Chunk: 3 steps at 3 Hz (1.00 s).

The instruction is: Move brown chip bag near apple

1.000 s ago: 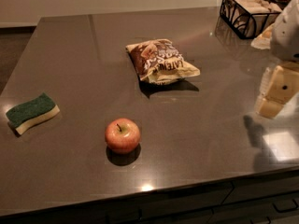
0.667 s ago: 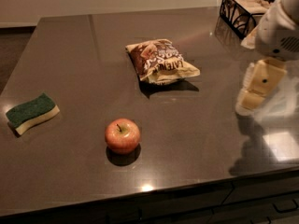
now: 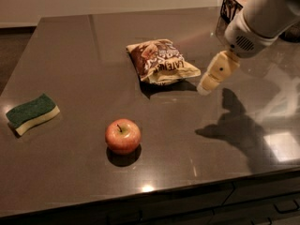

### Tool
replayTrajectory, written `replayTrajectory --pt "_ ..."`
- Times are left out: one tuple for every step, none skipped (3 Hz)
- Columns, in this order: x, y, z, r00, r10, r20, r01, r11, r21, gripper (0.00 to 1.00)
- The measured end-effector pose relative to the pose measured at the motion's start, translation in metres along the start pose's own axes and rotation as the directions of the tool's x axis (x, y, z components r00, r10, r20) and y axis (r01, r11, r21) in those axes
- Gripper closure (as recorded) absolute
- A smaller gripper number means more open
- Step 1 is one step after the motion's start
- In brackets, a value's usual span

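Camera view: the gripper (image 3: 206,86) hangs at the end of the white arm (image 3: 262,18), which comes in from the upper right corner. It slopes down and toward picture-left, with its pale tan tip well above the dark worktop (image 3: 70,55). Whether it is open or closed cannot be told from this angle; it holds nothing.

The brown chip bag (image 3: 161,62) lies flat on the worktop just to picture-left of the gripper and slightly farther from the camera. Its near right corner is close to the gripper tip in the picture, and no contact shows.

The apple (image 3: 123,136) stands upright, stem up. It is well to picture-left of the gripper and nearer the front edge, well apart from the bag, with bare worktop between them.

The green-and-cream sponge (image 3: 32,114) rests much farther to picture-left, near the left side of the worktop and apart from the apple.

Behind the gripper, at the back right corner, a dark wire basket (image 3: 232,6) stands partly hidden by the arm. The arm's shadow (image 3: 236,125) falls on the worktop in front of the gripper, to picture-right.
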<state>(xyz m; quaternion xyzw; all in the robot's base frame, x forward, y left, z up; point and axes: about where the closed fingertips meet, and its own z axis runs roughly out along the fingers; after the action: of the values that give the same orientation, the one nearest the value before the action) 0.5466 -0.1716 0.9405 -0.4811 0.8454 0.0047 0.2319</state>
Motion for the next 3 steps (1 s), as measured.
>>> replayTrajectory --pt "-0.025 -0.022 0.027 0.994 0.097 0.059 -0.099 0.9947 0.028 0.0" --pt "-0.045 -0.036 0.055 0.984 0.158 0.083 -0.159 0.9871 0.016 0.0" --pt "-0.058 -0.04 0.083 0.979 0.186 0.086 -0.186 0.9826 -0.009 0.0"
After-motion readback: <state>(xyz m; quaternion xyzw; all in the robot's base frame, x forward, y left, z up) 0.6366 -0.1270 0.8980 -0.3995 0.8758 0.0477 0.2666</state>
